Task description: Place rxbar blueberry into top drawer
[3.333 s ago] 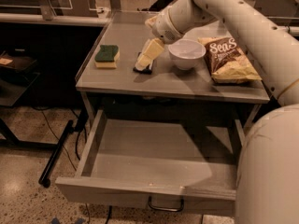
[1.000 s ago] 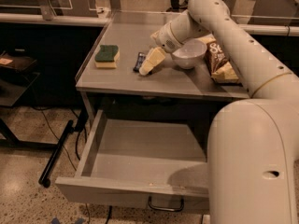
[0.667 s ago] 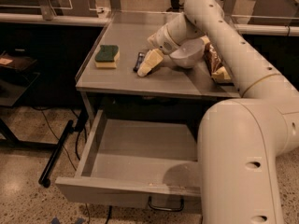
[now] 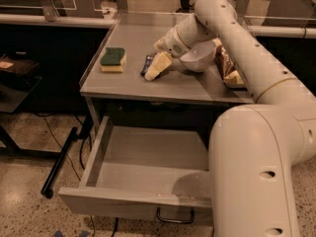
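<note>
The rxbar blueberry [image 4: 147,65] is a small dark navy bar lying on the grey table top [image 4: 123,83], mostly hidden by my gripper. My gripper [image 4: 150,72] has cream-coloured fingers [image 4: 157,65] and is down at the table surface right at the bar, its tips over the bar's right side. The top drawer [image 4: 143,174] stands pulled wide open below the table, with nothing inside it and a metal loop handle [image 4: 175,216] on its front panel.
A green-and-yellow sponge [image 4: 113,59] lies to the left of the bar. A white bowl [image 4: 197,58] and a brown snack bag [image 4: 228,65] sit to the right, under my arm. My arm's large body [image 4: 252,172] fills the right side, over the drawer's right end.
My gripper has come down and now sits over the bar on the table. The bar, sponge and drawer have not moved.
</note>
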{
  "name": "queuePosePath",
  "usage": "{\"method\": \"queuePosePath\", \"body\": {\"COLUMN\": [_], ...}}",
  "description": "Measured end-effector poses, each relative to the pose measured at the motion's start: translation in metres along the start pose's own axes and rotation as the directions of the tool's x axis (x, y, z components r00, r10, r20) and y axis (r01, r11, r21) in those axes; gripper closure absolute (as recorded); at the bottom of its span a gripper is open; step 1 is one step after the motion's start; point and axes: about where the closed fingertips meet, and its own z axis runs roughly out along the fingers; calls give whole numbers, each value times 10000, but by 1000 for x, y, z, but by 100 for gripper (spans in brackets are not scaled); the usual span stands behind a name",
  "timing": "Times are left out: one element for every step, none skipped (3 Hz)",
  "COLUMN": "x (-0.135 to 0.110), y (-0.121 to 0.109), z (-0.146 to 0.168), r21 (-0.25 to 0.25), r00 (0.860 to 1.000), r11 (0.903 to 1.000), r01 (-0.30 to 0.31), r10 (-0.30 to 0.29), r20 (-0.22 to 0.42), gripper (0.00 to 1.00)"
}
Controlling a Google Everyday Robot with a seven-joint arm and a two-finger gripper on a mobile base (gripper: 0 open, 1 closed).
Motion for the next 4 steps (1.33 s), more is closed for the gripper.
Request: {"method": "queuePosePath", "body": {"x": [0, 0, 0, -4], "y": [0, 0, 0, -1], "z": [0, 0, 0, -4], "r21": [-1, -1, -5, -5], "r00": [10000, 10000, 10000, 10000], "r11": [10000, 10000, 10000, 10000], "r01": [0, 0, 0, 1], "r10": [0, 0, 0, -1], "r20": [0, 0, 0, 2], "gripper": [49, 72, 100, 100]}}
